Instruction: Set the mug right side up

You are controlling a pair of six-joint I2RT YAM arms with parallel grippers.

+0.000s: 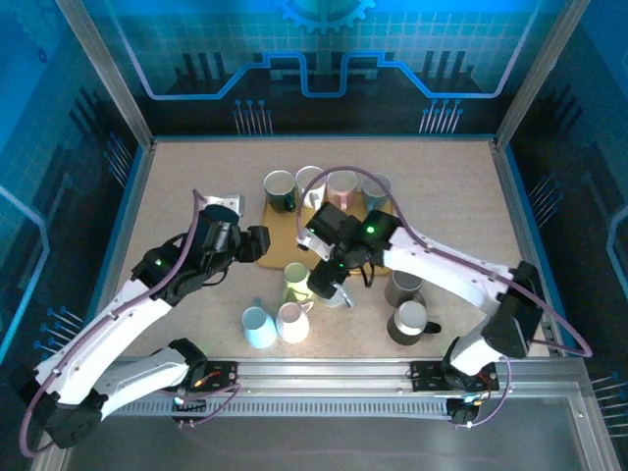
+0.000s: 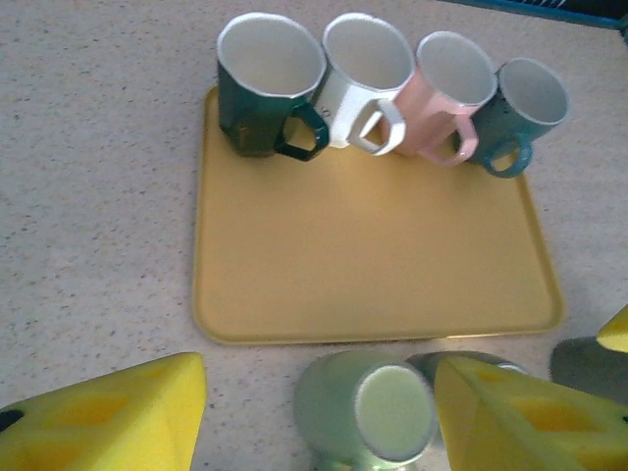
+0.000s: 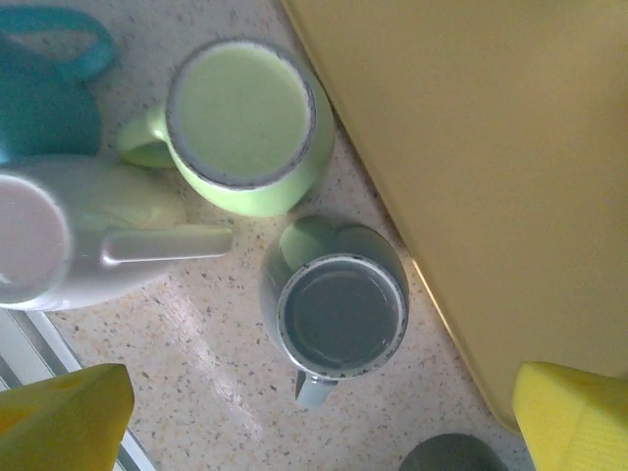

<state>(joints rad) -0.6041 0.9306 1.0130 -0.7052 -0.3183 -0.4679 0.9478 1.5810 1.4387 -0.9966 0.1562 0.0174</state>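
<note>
The glossy grey mug [image 3: 341, 314], round and speckle-rimmed, is seen on the flecked worktop [image 3: 216, 392] just beside the smooth yellow tray [image 3: 491, 147]; the foam-padded right end effector [image 3: 319, 420] is spread above it.

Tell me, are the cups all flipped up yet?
Not yet. Four mugs stand upright on the tray. The right hand hovers open over the grey mug, gripping nothing. The light green mug beside it is bottom-up, so it needs turning.
</note>
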